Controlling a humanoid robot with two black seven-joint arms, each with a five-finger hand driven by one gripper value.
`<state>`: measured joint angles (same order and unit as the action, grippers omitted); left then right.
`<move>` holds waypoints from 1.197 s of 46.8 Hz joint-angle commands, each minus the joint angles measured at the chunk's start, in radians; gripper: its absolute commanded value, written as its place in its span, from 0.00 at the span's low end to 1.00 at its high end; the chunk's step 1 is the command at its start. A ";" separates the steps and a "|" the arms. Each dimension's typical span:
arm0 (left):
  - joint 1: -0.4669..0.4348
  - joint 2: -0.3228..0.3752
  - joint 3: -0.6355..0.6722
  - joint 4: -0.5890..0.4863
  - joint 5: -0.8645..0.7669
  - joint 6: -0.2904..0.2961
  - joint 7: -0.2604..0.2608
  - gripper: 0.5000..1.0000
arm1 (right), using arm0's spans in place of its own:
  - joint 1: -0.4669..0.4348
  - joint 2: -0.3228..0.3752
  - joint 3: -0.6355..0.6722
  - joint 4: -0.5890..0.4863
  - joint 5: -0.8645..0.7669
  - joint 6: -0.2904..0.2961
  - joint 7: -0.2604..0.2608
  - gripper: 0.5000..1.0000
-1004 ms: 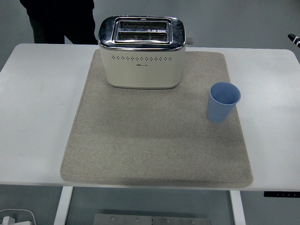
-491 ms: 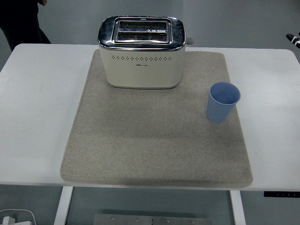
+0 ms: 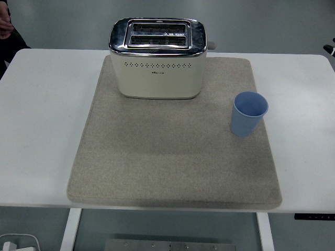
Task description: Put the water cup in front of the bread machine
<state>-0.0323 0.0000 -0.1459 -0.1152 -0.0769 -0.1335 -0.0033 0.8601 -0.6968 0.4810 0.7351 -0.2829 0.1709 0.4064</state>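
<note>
A light blue water cup (image 3: 249, 113) stands upright and empty on the right side of a beige mat (image 3: 172, 157). A cream and chrome bread machine (image 3: 157, 58) with two top slots stands at the mat's far middle. The cup is to the right of it and nearer to me. Only a small black tip of my right hand (image 3: 331, 48) shows at the right edge, far from the cup. My left arm is out of view.
The mat lies on a white table (image 3: 42, 120). A person in dark clothes (image 3: 6, 31) stands at the top left corner, beyond the table's far edge. A white object (image 3: 18, 243) lies on the floor at the bottom left.
The person has moved left along the far edge, from just left of the bread machine to the top left corner. My right hand's tip has drawn back toward the right edge. The cup has not moved.
</note>
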 commanded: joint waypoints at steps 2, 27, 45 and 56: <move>0.000 0.000 0.000 0.000 0.000 0.000 0.000 1.00 | -0.039 -0.064 0.001 0.090 -0.050 0.010 0.023 0.83; 0.000 0.000 0.000 0.000 0.000 0.000 0.000 1.00 | -0.295 -0.217 -0.002 0.455 -0.349 -0.002 0.180 0.83; 0.000 0.000 0.000 0.000 0.000 0.000 0.000 1.00 | -0.351 -0.109 -0.029 0.458 -0.447 -0.120 0.167 0.83; 0.000 0.000 0.000 0.000 0.000 0.000 0.000 1.00 | -0.343 -0.064 -0.030 0.446 -0.447 -0.160 0.150 0.83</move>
<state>-0.0323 0.0000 -0.1457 -0.1151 -0.0768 -0.1335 -0.0030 0.5149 -0.7713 0.4509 1.1818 -0.7302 0.0190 0.5666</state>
